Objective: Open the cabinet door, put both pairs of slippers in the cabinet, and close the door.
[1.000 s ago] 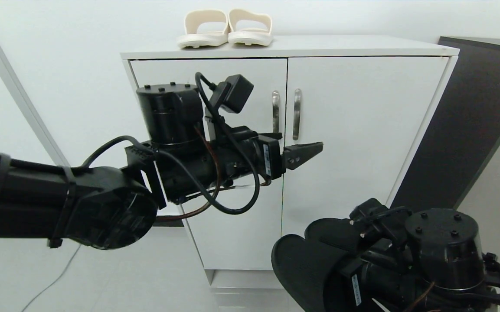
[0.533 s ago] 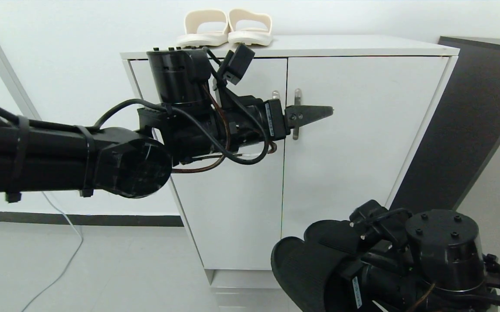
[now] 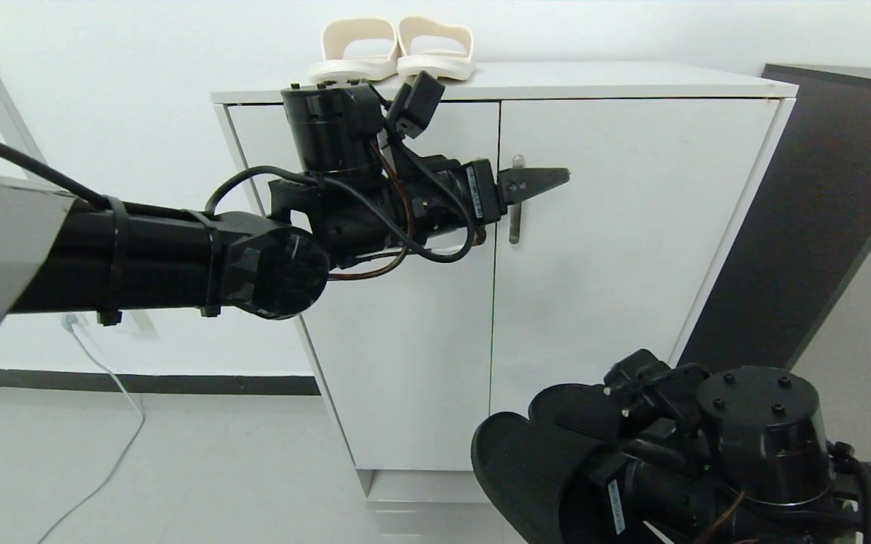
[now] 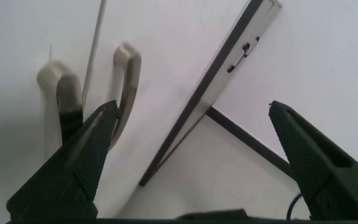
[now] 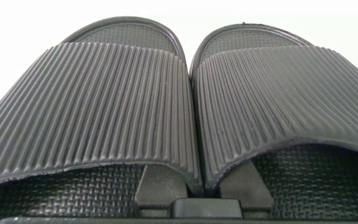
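the left gripper [image 4: 192, 111] is spread wide, its two black fingers [image 4: 73, 168] far apart and holding nothing. it hangs level in front of the white cabinet [image 3: 631, 249] at handle height. in the left wrist view one fingertip sits right by the two metal handles [image 4: 127, 81], which flank the seam between the doors; whether it touches either handle cannot be told. in the head view the finger crosses the top of the right door's handle [image 3: 514, 215] and the arm's wrist covers the other one. the right gripper [image 3: 616, 461] is low in front of the cabinet's lower right, clamped on the pair of black slippers [image 5: 191, 106]. the two lie side by side with ribbed straps touching, and one finger [image 5: 160, 186] is under each strap, pinching the inner edges together. the cabinet's two doors [image 3: 405, 340] are both closed, so its inside is hidden. on its top, toward the left end, rests the pair of cream slippers [image 3: 393, 49], side by side and touching, toes facing out. counted: two pairs of slippers, one black and one cream, four in all; one cabinet with two doors and two handles. a grey cable [image 3: 103, 468] trails over the floor to the cabinet's left, and a dark panel [image 3: 820, 211] leans at its right.
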